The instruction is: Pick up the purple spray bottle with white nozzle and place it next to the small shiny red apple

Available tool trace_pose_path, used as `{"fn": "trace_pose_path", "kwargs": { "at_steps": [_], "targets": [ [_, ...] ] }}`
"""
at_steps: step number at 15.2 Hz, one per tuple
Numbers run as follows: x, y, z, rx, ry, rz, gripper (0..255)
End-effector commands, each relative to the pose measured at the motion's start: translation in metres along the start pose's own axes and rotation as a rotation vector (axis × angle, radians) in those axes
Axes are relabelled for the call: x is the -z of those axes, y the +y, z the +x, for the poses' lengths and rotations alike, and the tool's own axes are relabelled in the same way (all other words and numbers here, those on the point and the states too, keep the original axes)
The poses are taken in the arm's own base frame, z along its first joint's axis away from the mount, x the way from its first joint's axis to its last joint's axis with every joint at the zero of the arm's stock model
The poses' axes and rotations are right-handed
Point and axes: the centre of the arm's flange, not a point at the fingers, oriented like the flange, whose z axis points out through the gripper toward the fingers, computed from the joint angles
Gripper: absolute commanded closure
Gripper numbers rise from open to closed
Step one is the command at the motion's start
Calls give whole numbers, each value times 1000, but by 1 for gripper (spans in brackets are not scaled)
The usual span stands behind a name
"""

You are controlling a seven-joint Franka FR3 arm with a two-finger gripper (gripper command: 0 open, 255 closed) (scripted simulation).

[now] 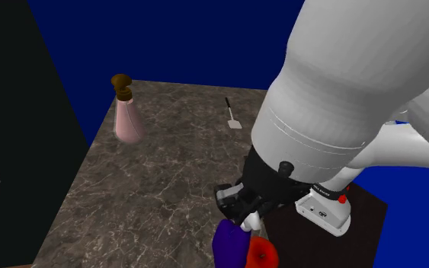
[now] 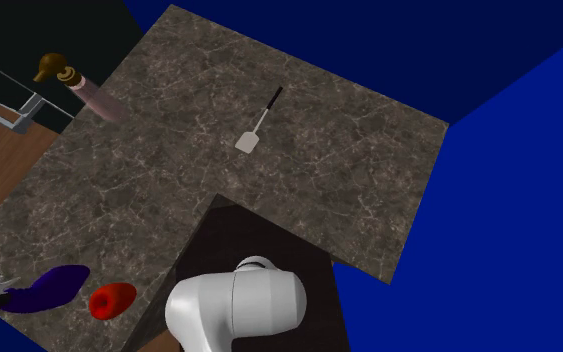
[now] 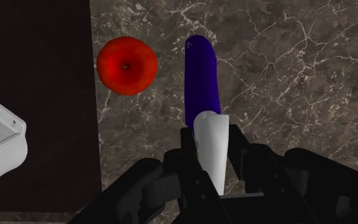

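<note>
Looking along the gripper point(image 3: 210, 141), I see its two black fingers closed narrow on the white nozzle point(image 3: 210, 156) of the purple spray bottle point(image 3: 201, 76). The bottle's body points straight away from the fingertips. The red apple point(image 3: 126, 65) sits just beside the bottle's far end, with a strip of marbled bench point(image 3: 285, 76) showing between them. In the shoulder view, bottle and apple are side by side under the gripper, close to the dark stand point(image 1: 365, 212). I cannot tell whether the bottle rests on the bench or hangs above it. Well apart, a pink flask point(image 1: 129, 120) stands and a spatula point(image 1: 232, 116) lies.
</note>
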Motion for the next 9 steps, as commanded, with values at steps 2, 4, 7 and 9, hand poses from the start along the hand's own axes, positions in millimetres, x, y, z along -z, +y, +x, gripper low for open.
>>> {"fn": "trace_pose_path", "kwargs": {
  "at_steps": [2,4,7,9],
  "targets": [
    [-16,0,-1,0,0,0,255],
    [-26,0,-2,0,0,0,255],
    [-42,0,-2,0,0,0,255],
    [-53,0,-3,0,0,0,255]
  ]
}}
